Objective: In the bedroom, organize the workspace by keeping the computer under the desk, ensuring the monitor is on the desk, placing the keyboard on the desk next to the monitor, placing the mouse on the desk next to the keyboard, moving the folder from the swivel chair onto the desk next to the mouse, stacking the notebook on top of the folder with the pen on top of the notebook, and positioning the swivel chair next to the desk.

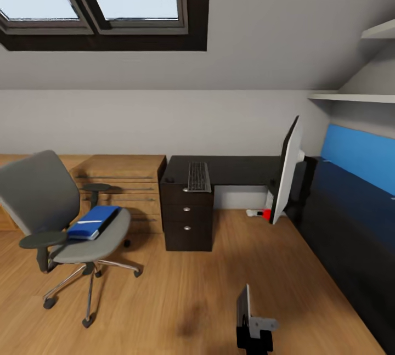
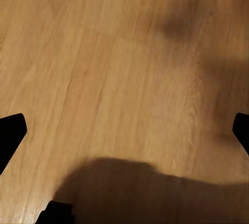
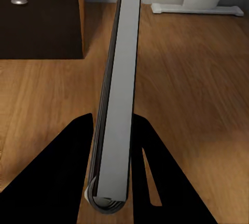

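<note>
**Status of the task**

1. Keyboard: The keyboard (image 1: 199, 176) lay on the desk (image 1: 236, 168), on the wing nearest the wooden drawer unit (image 1: 123, 179). It was well apart from the monitor (image 1: 288, 171). It was judged to be on the desk but not yet beside the screen.
2. Monitor: The monitor stood edge-on at the inner corner of the desk and was tilted. Its lower edge appeared to hang below the desktop line. Whether its base rested on the desk could not be determined.
3. Folder: The blue folder (image 1: 93, 221) lay flat on the seat of the swivel chair (image 1: 52, 207). This step was not done.
4. Chair: The chair stood away from the desk, on the far side of the drawer unit. It was not yet positioned.
5. Computer: The white foot of a desk leg stood on the floor (image 1: 181, 283) under the desk. The computer could not be identified.
6. Mouse, notebook, pen: None could be identified.

**Grippers**

- The right gripper (image 1: 253, 328) hung over the floor in front of the desk. Its fingers were clamped on a thin grey panel (image 3: 122, 79) held on edge. The panel could not be identified.
- The left gripper (image 2: 124, 130) had its fingers spread wide and held nothing. It pointed at bare floor.

Most of the task was judged to be outstanding.
</note>
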### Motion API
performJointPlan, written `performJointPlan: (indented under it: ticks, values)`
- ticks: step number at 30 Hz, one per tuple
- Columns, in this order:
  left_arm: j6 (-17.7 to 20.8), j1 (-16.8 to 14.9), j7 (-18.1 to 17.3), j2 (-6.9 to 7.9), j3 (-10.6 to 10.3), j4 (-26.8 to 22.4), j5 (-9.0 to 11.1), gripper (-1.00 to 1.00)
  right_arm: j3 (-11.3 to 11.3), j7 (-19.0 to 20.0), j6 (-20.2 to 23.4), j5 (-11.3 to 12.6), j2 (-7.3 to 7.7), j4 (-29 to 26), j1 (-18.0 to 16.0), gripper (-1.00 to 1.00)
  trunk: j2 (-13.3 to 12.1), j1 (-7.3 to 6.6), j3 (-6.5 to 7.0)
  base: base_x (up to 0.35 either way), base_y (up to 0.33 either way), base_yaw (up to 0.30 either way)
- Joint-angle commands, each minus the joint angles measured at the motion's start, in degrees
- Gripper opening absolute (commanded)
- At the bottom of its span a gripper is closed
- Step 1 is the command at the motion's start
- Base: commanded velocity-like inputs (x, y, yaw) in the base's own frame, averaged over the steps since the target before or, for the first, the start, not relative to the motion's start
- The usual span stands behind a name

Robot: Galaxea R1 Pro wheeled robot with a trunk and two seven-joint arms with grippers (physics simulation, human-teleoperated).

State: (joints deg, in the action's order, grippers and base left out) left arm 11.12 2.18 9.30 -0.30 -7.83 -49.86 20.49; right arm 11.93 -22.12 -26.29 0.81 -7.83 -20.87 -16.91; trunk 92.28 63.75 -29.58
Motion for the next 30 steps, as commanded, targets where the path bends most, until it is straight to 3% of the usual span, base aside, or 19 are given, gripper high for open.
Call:
performJointPlan:
  ticks: [1, 8, 13, 30]
  values:
    - [0.2, 0.0, 0.5, 0.03, -0.2, -0.1, 0.6, 1.0, 0.5, -0.5, -0.1, 0.1, 0.02, 0.0, -0.1, -1.0, 0.0, 0.03, -0.05, 0.295, 0.151, 0.0]
    - [0.1, 0.0, 0.5, 0.03, -0.3, 0.9, 0.5, 1.0, 0.5, -0.5, -0.1, 0.1, 0.01, 0.0, -0.1, -1.0, 0.0, 0.03, -0.05, 0.314, 0.081, 0.0]
    - [0.0, 0.0, 0.4, 0.11, -0.2, 1.0, 0.6, 1.0, 0.5, -0.5, -0.1, 0.1, 0.04, 0.0, -0.1, -1.0, 0.0, 0.03, -0.05, 0.052, 0.002, 0.0]
    - [0.0, 0.0, 0.5, 0.12, 0.0, 0.8, 0.8, 1.0, 0.4, -0.5, -0.1, 0.1, 0.11, 0.0, -0.1, -1.0, -6.8, -3.7, 3.0, 0.0, 0.0, 0.0]
